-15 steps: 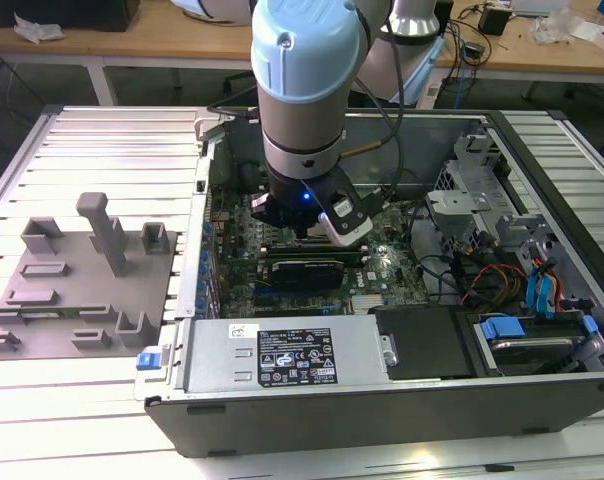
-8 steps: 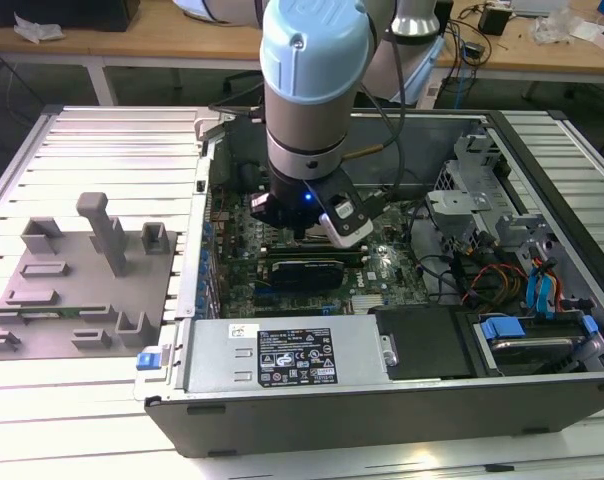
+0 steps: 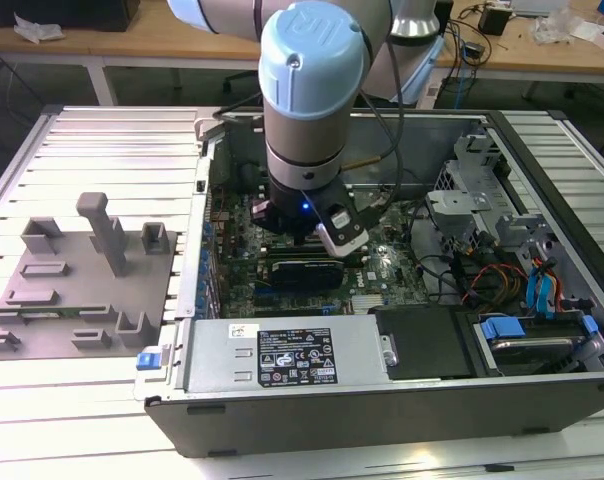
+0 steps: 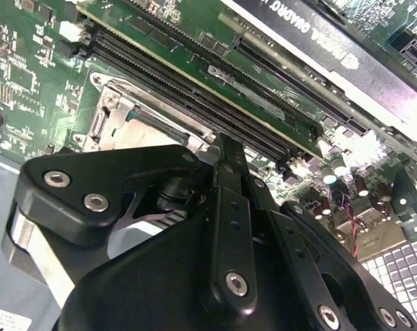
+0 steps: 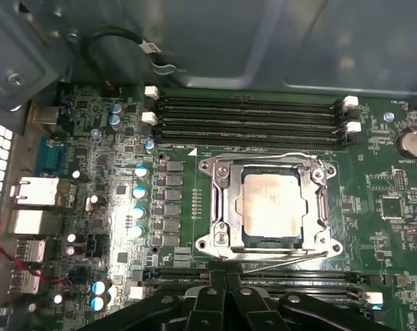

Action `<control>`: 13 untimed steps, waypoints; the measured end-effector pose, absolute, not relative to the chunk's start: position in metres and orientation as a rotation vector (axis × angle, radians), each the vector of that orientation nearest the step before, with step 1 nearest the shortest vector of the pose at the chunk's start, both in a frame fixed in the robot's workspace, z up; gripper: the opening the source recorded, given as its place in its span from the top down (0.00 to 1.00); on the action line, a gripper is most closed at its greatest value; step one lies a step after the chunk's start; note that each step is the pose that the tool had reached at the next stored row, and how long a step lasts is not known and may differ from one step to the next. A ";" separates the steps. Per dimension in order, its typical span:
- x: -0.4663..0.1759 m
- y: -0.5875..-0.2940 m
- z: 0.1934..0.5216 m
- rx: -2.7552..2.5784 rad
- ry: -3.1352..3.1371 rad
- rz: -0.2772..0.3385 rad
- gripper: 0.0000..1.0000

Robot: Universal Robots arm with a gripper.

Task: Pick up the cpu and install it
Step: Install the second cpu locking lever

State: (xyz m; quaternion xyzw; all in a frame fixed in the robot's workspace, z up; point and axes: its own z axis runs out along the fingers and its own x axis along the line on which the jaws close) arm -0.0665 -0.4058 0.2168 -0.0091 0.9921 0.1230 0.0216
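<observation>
In the first wrist view the cpu (image 5: 273, 204), a pale silvery square, lies flat inside the open socket frame (image 5: 221, 207) on the green motherboard. My gripper (image 5: 226, 277) hovers just off the socket's edge beside a memory slot, shut, with nothing between its fingers. The second wrist view looks along the gripper (image 4: 226, 148), whose black links meet in the middle, with a corner of the socket frame (image 4: 115, 110) beyond it. In the exterior view the arm (image 3: 307, 90) reaches straight down into the computer case (image 3: 382, 410).
Memory slots (image 5: 250, 114) run along the far side of the socket. A graphics card (image 3: 304, 270) and a power supply (image 3: 282, 355) lie close to the arm. Drive cages and cables (image 3: 512, 270) sit at the exterior view's right. A grey fixture plate (image 3: 82, 280) with posts stands outside the case.
</observation>
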 end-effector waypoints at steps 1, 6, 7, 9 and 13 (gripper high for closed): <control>-0.067 -0.406 0.216 -0.022 3.074 0.381 0.89; -0.067 -0.403 0.209 0.016 3.072 0.380 0.89; -0.067 -0.402 0.207 0.028 3.070 0.379 0.89; -0.068 -0.400 0.204 0.045 3.069 0.379 0.89; -0.072 -0.398 0.202 0.071 3.066 0.380 0.89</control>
